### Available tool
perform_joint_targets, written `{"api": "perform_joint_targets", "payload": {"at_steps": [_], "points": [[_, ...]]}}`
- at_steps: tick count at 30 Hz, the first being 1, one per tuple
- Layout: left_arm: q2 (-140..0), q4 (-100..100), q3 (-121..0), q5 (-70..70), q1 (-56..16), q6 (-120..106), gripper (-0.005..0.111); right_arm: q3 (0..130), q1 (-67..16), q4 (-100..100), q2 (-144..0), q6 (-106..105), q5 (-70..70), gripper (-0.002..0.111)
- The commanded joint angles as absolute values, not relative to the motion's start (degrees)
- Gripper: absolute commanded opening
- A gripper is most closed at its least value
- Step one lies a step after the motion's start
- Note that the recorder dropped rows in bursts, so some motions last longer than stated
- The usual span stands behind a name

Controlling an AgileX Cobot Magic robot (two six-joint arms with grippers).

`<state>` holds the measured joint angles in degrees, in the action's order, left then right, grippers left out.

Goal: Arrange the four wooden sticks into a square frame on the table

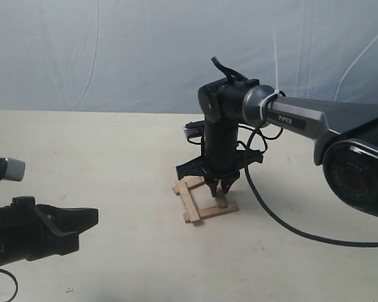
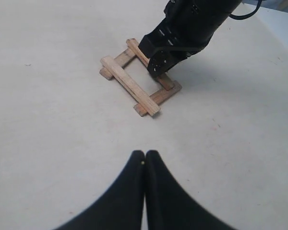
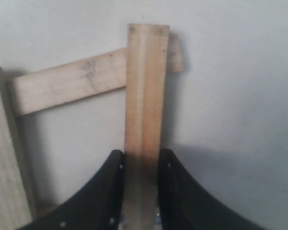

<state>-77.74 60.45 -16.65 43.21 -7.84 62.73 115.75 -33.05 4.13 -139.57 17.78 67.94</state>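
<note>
The square frame [image 1: 188, 202] lies mid-table [image 1: 113, 157], corners overlapping. The right claw [image 1: 218, 187] stands on it from above, clamped on the right stick [image 3: 144, 86] and hiding much of that side. The left claw [image 2: 144, 160], fingers pressed together, sits near left, its arm cut off.

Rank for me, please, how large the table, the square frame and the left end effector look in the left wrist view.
1. table, filling most of the view.
2. left end effector, though nearness to the camera inflates it.
3. square frame, farther off.
</note>
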Motion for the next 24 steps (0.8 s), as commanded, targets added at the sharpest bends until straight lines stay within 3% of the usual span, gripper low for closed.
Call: {"api": "perform_joint_targets", "payload": {"at_steps": [1,5,8,13,15,18,24], "points": [[-77.22,60.89,-16.36,44.06,-7.54,62.58,0.0,115.73,-32.71,4.49,-138.25,17.1,68.03,0.012],[-77.22,61.13,-16.36,44.16,-7.54,62.58,0.0,115.73,-32.71,4.36,-137.49,17.71,67.16,0.052],[-77.22,61.29,-16.36,44.16,-7.54,62.58,0.0,115.73,-32.71,4.59,-136.86,18.18,66.42,0.063],[-77.22,61.29,-16.36,44.16,-7.54,62.58,0.0,115.73,-32.0,4.37,-134.3,18.43,64.33,0.054],[-77.22,61.26,-16.36,43.86,-7.54,62.58,0.0,115.73,-30.74,4.5,-132.59,18.23,64.75,0.038],[-77.22,61.26,-16.36,43.66,-7.54,62.47,0.0,115.73,-28.05,4.37,-130.69,16.28,67.87,-0.001],[-77.22,59.2,-16.36,41.21,-7.54,60.63,0.0,102.28,-18.73,2.62,-121.82,9.21,65.63,-0.001]]}}
